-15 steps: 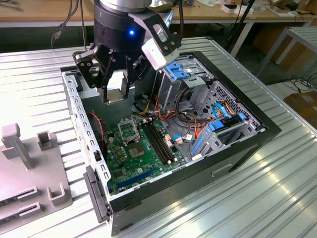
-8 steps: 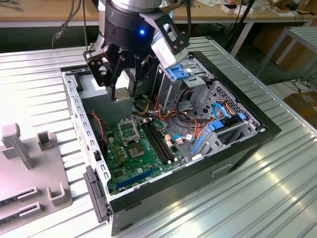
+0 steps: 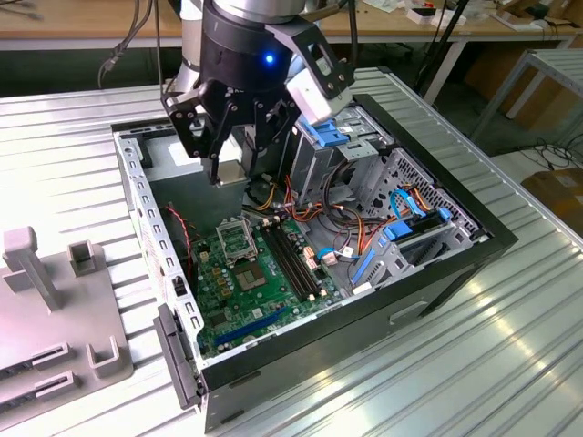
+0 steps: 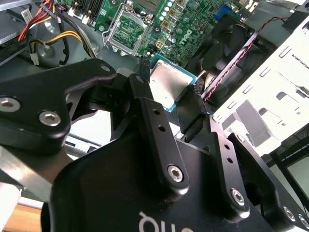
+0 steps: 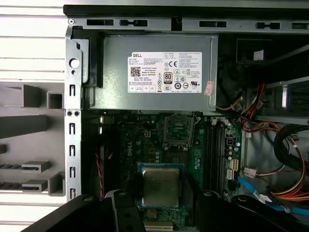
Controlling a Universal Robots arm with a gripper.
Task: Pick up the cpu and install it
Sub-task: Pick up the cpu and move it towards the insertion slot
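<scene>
End effector (image 4: 170, 83) pinches the cpu (image 4: 166, 94) by two opposite edges, over the green motherboard (image 4: 186, 21).

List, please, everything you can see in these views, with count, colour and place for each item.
cpu: one, silvery-grey top with greenish rim, held between the fingers above the open case.
socket: one, dull metal frame, empty, on the motherboard.
motherboard: one, green, on the case floor.
memory slots: a few, black, beside the socket.
power supply: one, grey, inside the case next to the motherboard.
cables: a bundle, red, orange and yellow, inside the case.
computer case: one, black, open, lying on the table.
fixture: one, grey, at the exterior view's left.
table: one, silvery ribbed metal.
gripper: one, black, fingers shut on the cpu.
</scene>
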